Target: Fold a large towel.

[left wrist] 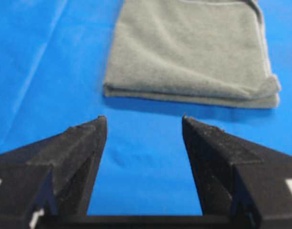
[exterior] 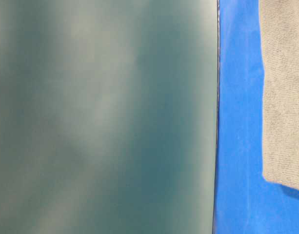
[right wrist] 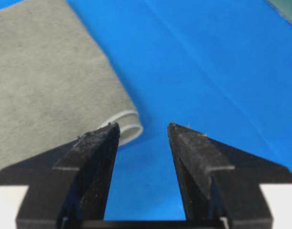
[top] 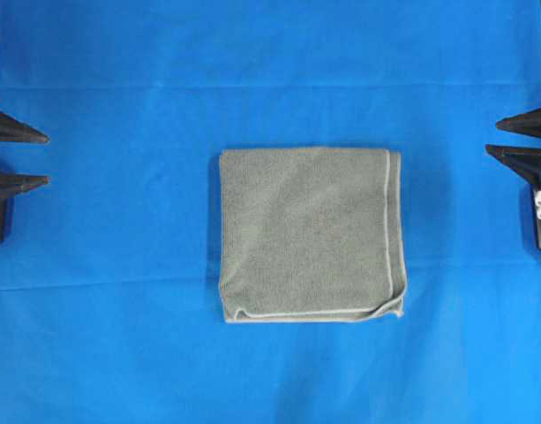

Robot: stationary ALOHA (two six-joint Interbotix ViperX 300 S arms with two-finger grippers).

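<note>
The grey-green towel [top: 310,234] lies folded into a near-square stack in the middle of the blue sheet, its pale hem running down the right side and along the front. In the left wrist view the towel [left wrist: 191,52] shows its folded edge ahead of my left gripper [left wrist: 145,119], which stands open over bare blue sheet. The towel [right wrist: 45,81] lies to the left in the right wrist view, a hemmed corner just beyond my right gripper [right wrist: 143,126], open and holding nothing. From overhead, the left gripper [top: 42,159] sits at the left edge and the right gripper [top: 495,137] at the right edge, both far from the towel.
The blue sheet [top: 120,309] covers the whole table, with faint creases. In the table-level view a blurred dark green surface [exterior: 100,117] fills the left, with a strip of blue sheet [exterior: 237,146] and part of the towel [exterior: 286,97] at the right.
</note>
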